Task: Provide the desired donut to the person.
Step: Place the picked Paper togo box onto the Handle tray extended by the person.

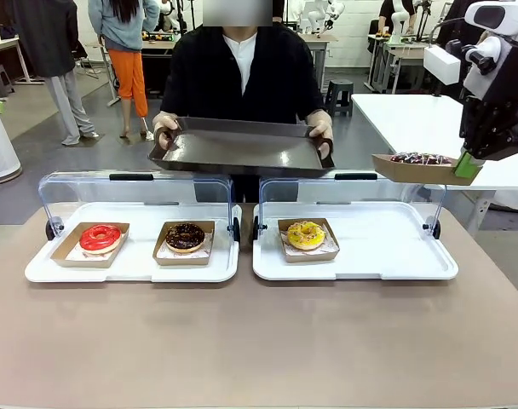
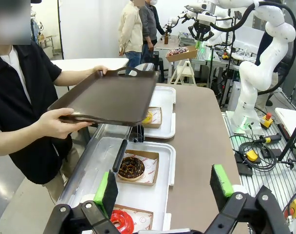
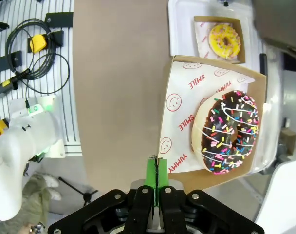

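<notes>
Aloft, right hand clenched on cardboard tray of sprinkled donut, left hand spread wide, empty.

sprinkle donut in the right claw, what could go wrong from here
1. The right claw pinches only one edge of the cardboard boat, so the boat might sag or tilt and let the sprinkle donut slide off.
2. The boat hangs off to one side of the person's brown tray. Swinging across too low could clip the raised clear lid.
</notes>
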Available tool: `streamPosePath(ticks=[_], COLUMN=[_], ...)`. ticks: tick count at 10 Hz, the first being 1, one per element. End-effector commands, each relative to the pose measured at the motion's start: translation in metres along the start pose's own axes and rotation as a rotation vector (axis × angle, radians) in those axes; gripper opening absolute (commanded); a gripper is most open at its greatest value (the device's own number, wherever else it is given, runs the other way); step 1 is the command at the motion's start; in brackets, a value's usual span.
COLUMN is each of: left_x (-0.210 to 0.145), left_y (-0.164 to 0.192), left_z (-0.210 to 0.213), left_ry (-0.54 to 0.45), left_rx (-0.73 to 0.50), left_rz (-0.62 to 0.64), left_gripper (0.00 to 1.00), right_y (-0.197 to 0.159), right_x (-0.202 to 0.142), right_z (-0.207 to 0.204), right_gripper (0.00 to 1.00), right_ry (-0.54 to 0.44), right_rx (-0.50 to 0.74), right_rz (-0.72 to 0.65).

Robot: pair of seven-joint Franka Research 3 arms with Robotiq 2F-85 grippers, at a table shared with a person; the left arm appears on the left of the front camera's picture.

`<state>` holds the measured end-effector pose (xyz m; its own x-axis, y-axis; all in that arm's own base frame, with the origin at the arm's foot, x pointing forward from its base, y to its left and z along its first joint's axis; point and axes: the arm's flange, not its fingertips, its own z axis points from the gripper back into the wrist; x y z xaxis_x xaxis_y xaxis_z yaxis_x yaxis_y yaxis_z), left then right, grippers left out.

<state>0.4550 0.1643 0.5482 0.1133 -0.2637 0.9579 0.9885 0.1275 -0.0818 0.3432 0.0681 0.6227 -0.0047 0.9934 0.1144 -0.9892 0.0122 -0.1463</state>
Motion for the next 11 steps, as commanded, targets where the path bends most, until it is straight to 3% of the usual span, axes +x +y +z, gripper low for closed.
streamPosePath(ticks=[1,8,11], left_x=[0.001,0.001,0.001], left_y=[-0.001,-0.001,-0.001], left_z=[0.002,0.002,0.002], left_ry=[-0.010,-0.010,-0.010], left_rx=[-0.004,-0.004,-0.004], left_rz=[-0.003,-0.003,-0.003], left_gripper=[1.00,1.00,1.00], right_y=[0.001,0.000,-0.005], right_x=[0.001,0.000,0.043], right_z=[0.001,0.000,0.045], right_gripper=[0.00,0.01,0.01], right_ry=[-0.003,0.000,-0.004], right_rx=[-0.001,0.000,-0.097], right_rz=[-0.016,0.000,0.006])
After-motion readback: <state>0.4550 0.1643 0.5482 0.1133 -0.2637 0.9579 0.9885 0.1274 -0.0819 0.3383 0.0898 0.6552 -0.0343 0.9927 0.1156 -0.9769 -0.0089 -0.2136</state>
